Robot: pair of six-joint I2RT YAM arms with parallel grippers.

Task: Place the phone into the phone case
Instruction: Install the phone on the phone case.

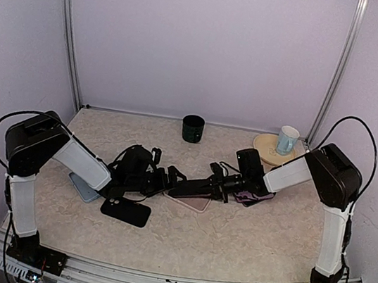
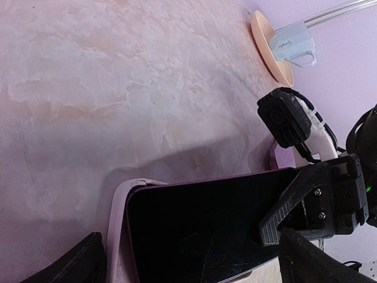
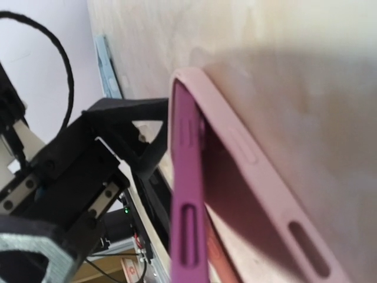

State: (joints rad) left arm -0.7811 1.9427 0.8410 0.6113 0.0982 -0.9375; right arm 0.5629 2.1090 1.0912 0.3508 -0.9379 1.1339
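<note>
The phone (image 1: 193,187), dark screen with a purple edge, lies tilted over the pink phone case (image 1: 197,202) at the table's middle. In the left wrist view the phone (image 2: 200,230) has its left end inside the case's corner (image 2: 118,203) and its right end raised. My right gripper (image 1: 213,186) is shut on that raised end; one of its fingers (image 2: 297,197) lies across the screen. My left gripper (image 1: 169,179) is open, its fingertips (image 2: 79,262) standing wide on either side of the phone's near end. The right wrist view shows the phone (image 3: 185,224) edge-on above the case (image 3: 247,159).
A black case (image 1: 125,211) and a grey-blue case (image 1: 82,187) lie under the left arm. A purple case (image 1: 255,197) lies under the right arm. A black cup (image 1: 192,128) stands at the back, and a mug (image 1: 287,139) on a plate (image 1: 266,151) at the back right.
</note>
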